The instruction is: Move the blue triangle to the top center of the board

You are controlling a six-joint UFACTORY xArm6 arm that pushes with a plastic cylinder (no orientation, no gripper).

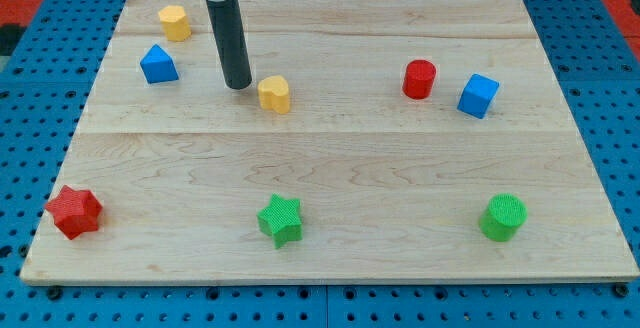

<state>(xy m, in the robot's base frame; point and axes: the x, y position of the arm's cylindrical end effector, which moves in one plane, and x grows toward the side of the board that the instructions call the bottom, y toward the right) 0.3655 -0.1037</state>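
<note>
The blue triangle [158, 64] sits near the view's upper left of the wooden board [330, 168]. My tip [238, 85] rests on the board to the right of the blue triangle, a clear gap apart from it. The tip stands just left of a yellow heart-shaped block [274, 94], close to it. A yellow block [174, 22] lies above the blue triangle, near the board's top left.
A red cylinder [419, 78] and a blue cube [478, 95] sit at the upper right. A red star [74, 211] lies at the lower left, a green star [281, 218] at the bottom middle, a green cylinder [502, 216] at the lower right.
</note>
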